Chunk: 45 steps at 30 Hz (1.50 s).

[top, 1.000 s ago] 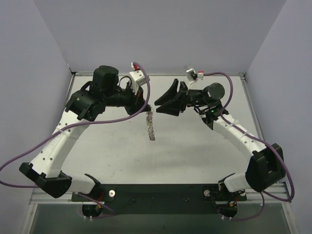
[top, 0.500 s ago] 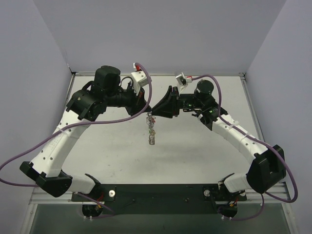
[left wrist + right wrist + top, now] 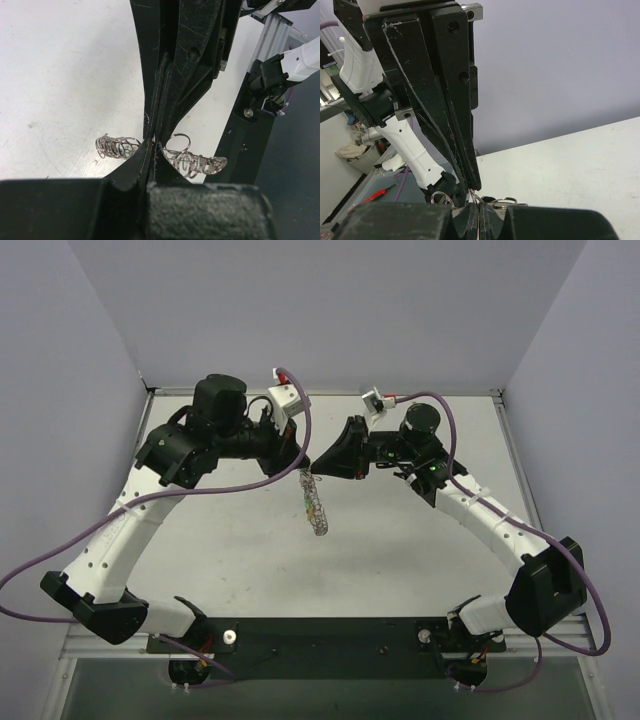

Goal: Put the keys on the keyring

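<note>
- The left gripper [image 3: 303, 466] reaches in from 9 o'clock and the right gripper [image 3: 319, 463] from 3 o'clock. Their tips meet nose to nose above the table [image 3: 400, 540], a little toward 12 o'clock from its middle.
- The left gripper's jaws are pressed tight together, pinching the top of the keyring [image 3: 315, 505].
- The keyring hangs from that meeting point toward 6 o'clock, leaning slightly toward 5 o'clock. From above it is seen edge-on as a narrow silvery strip. Its lower end hangs clear of the table.
- In the left wrist view the ring's rim shows as spring-like wire loops. One bunch lies at 9 o'clock of the closed tips and another at 3 o'clock, both close against the black fingers.
- The right gripper's jaws are also closed, with no gap between them. In its own wrist view thin wire strands run right up to its tips, but it cannot be told whether one is caught between them.
- In that same view the left gripper's long black fingers come down from 12 o'clock to the right gripper's tips, with a few silver loops peeking out on either side.
- The keys cannot be picked out among the loops in any view.
- A purple cable [image 3: 60, 560] loops along the left arm.
</note>
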Each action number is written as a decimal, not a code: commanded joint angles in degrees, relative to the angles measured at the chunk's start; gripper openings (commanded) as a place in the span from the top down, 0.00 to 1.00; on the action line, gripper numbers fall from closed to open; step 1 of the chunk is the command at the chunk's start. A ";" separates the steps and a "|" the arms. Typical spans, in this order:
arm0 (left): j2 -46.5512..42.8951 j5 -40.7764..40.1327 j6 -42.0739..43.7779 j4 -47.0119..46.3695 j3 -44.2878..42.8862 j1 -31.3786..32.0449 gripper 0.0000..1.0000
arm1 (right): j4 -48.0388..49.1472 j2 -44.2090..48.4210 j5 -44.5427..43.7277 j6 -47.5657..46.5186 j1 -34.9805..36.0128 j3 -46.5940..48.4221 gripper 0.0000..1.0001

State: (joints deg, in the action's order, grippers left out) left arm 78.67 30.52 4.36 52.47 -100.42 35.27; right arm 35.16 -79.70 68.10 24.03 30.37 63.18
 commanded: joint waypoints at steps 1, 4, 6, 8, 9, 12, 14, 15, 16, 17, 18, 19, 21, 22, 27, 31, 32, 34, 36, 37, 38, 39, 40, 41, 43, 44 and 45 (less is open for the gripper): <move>-0.54 0.50 0.56 -2.11 -2.50 0.68 1.00 | 9.58 1.65 1.86 0.93 0.13 0.72 1.00; -0.28 -0.02 0.47 -2.02 -2.41 0.68 1.00 | 9.93 2.00 1.95 0.75 0.21 0.46 1.00; -0.19 -0.03 0.47 -1.93 -2.32 0.68 1.00 | 10.19 2.44 1.95 0.58 0.22 0.02 1.00; -0.01 0.06 0.56 -1.75 -2.32 0.68 0.95 | 10.54 2.71 1.87 0.31 0.13 -0.33 1.00; 0.16 0.24 0.74 -1.75 -2.41 0.68 0.91 | 10.55 3.06 1.95 0.31 0.21 -0.42 1.00; 0.34 0.94 0.74 -1.93 -2.41 0.59 0.80 | 10.72 3.67 1.78 -0.30 0.13 -0.95 1.00; 0.34 1.38 0.82 -2.02 -2.41 0.59 0.73 | 10.81 4.11 1.60 -0.65 0.13 -1.30 1.00; 0.51 1.47 0.83 -2.02 -2.41 0.59 0.73 | 10.81 4.20 1.69 -0.57 0.04 -1.48 1.00; 0.69 1.56 1.00 -1.84 -2.50 0.59 0.72 | 10.90 4.29 1.60 -0.65 0.04 -1.48 1.00; 0.69 1.73 1.09 -1.76 -2.50 0.59 0.71 | 10.90 4.47 1.69 -0.74 0.04 -1.48 1.00; 0.78 1.73 1.00 -1.67 -2.50 0.59 0.71 | 10.81 4.55 1.69 -0.74 -0.05 -1.57 1.00; 0.87 1.65 1.09 -1.67 -2.50 0.59 0.70 | 10.90 4.64 1.69 -0.74 -0.05 -1.65 1.00; 0.95 1.47 1.26 -1.67 -2.41 0.51 0.71 | 10.90 4.73 1.78 -0.74 -0.05 -1.57 1.00; 0.87 1.29 1.18 -1.75 -2.41 0.59 0.74 | 10.90 4.64 1.78 -0.83 -0.05 -1.65 1.00; 0.69 1.12 0.83 -2.89 -2.23 0.42 1.00 | 10.72 4.38 2.04 -0.91 -0.05 -1.57 1.00; -0.10 0.50 0.04 -3.95 -2.23 0.51 1.00 | 9.23 3.76 2.04 -1.09 -0.13 -0.95 1.00; -0.10 0.24 0.03 -3.95 -2.32 0.51 1.00 | 8.97 3.59 1.78 -1.01 -0.31 -0.78 0.96; 0.34 -1.51 0.21 -2.64 -3.37 0.68 1.00 | 8.44 3.94 -0.23 -1.00 -1.01 -1.12 0.79; 0.95 -3.35 0.65 -0.80 -4.51 0.68 1.00 | 7.04 4.90 -1.73 -1.53 -1.63 -1.92 0.64; 1.65 -4.06 0.91 1.21 -5.74 0.86 1.00 | 5.64 5.25 -3.91 -3.10 -2.07 -2.00 0.61; 2.01 -4.76 0.91 2.02 -6.45 0.86 1.00 | 3.97 6.39 -5.41 -4.16 -2.24 -2.01 0.55; 2.36 -5.64 0.83 2.72 -6.89 0.94 1.00 | 0.04 7.01 -6.73 -5.65 -2.25 -1.92 0.52; 2.97 -5.82 1.00 4.21 -7.33 1.12 1.00 | -1.83 7.45 -9.44 -7.14 -2.25 -1.74 0.50; 3.32 -6.17 1.00 5.00 -8.64 1.21 1.00 | -3.24 8.24 -9.82 -9.07 -2.25 -1.65 0.46; 4.90 -8.02 1.26 8.42 -10.31 1.47 1.00 | -6.32 8.86 -10.70 -10.40 -2.25 -1.30 0.45; 5.61 -8.72 1.87 9.92 -12.41 1.91 1.00 | -7.29 9.30 -11.49 -11.45 -2.16 -1.13 0.43; 6.40 -10.73 2.05 11.41 -13.65 2.17 1.00 | -8.17 9.47 -11.67 -11.81 -2.16 -1.04 0.42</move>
State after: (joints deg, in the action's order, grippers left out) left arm 83.18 24.43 5.26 58.98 -107.46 36.36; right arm 30.06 -73.23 59.59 18.26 28.16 60.88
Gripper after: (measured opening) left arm 0.023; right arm 0.563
